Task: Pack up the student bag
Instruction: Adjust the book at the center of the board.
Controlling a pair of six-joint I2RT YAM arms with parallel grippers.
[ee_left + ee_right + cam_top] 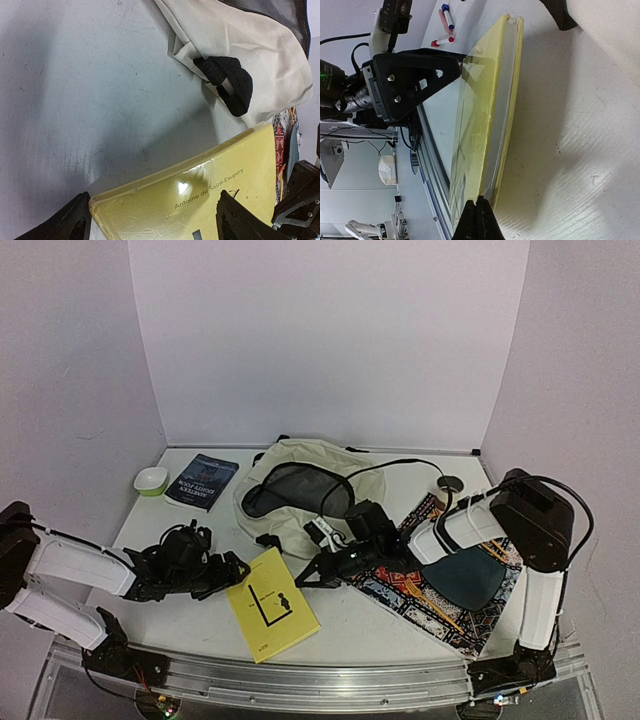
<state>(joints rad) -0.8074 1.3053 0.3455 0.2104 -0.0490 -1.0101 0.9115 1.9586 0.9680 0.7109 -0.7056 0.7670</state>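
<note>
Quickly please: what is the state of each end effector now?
Left end effector: open, over the yellow book corner.
Right end effector: closed at the book's edge; grip cannot be told.

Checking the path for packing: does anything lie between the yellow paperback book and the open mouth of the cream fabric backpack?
A black webbing strap loop of the cream fabric backpack lies between the yellow paperback book and the mesh-lined opening. The right gripper sits at the book's right edge.
</note>
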